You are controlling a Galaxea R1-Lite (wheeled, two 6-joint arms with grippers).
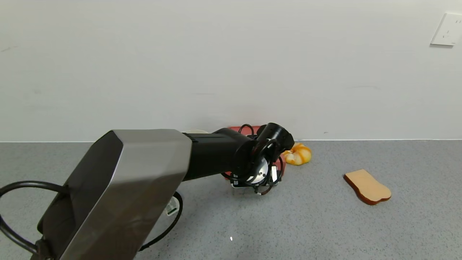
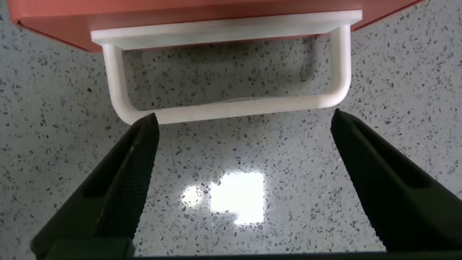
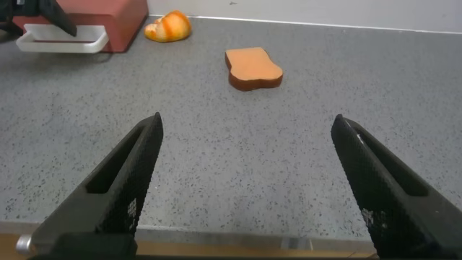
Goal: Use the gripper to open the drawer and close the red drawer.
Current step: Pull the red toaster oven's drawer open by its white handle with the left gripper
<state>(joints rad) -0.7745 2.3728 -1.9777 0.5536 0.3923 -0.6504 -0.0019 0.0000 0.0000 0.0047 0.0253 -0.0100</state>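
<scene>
A: Drawer (image 2: 216,14), red, sits at the back of the grey counter (image 1: 325,224) against the white wall (image 1: 231,65). White loop handle (image 2: 227,108) faces the robot.

B: Left gripper (image 2: 242,137)?

A: Right in front of the handle, fingers spread wide. 1 fingertip (image 2: 144,130) is at one corner of the loop, the other near the opposite corner. Touching or just short, can't tell. Nothing clamped.

B: Head view?

A: Left arm (image 1: 144,169) reaches forward over the counter and covers most of the drawer; only red edges show.

B: Drawer shut or pulled out?

A: Can't tell from these.

B: Right gripper (image 3: 245,137)?

A: High over the counter, well apart from the drawer, fingers apart, holding nothing.

B: Other stuff?

A: Orange croissant (image 1: 297,154) just beside the drawer on the robot's right. Toast slice (image 1: 367,186) further right, nearer the robot, lying flat. Beige rim (image 1: 196,131) peeks out behind the left arm. Wall socket (image 1: 447,29) up on the right.
</scene>
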